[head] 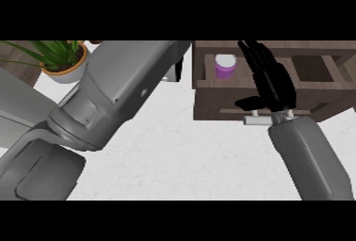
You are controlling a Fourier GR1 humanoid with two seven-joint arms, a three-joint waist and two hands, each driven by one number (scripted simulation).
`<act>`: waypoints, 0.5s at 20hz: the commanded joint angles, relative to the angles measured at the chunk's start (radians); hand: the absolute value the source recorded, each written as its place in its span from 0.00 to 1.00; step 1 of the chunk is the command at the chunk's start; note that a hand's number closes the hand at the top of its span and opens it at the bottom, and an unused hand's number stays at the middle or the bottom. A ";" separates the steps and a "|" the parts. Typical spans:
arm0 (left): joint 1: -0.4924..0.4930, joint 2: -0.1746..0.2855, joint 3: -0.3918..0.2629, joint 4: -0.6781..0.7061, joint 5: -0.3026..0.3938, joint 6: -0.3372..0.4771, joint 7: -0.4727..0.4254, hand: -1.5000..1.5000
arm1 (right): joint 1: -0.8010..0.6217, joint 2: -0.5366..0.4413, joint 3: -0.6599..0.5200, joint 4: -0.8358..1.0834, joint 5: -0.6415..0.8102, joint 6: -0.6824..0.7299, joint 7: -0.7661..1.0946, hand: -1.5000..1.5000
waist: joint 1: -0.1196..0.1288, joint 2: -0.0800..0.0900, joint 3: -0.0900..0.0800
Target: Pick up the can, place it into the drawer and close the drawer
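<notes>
A purple can (224, 66) with a white top stands upright inside the open brown wooden drawer (208, 84) at the upper middle of the head view. My right hand (268, 80) lies over the drawer just right of the can, fingers straight and pointing away from me, thumb out to the left above the drawer's front. It holds nothing. A silver handle (256, 120) shows at the drawer's front, just below the hand. My left forearm (115, 94) crosses the left half of the view; its hand is hidden past the top edge.
A potted green plant (61, 59) stands at the upper left on the white counter (188, 155). The rest of the open drawer lies to the right of the hand.
</notes>
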 commanded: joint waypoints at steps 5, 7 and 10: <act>0.086 0.060 -0.004 -0.062 -0.029 -0.021 0.016 0.00 | -0.185 0.024 -0.088 0.374 0.078 -0.226 -0.057 0.00 | 0.024 -0.002 0.000; 0.102 0.095 -0.001 -0.095 -0.027 -0.047 0.046 0.00 | -0.229 0.069 -0.081 0.429 0.123 -0.296 -0.017 0.00 | 0.033 -0.005 -0.001; 0.103 0.126 -0.018 -0.150 -0.038 -0.063 0.100 0.00 | -0.309 0.071 -0.114 0.533 0.139 -0.349 0.001 0.00 | 0.061 -0.007 -0.001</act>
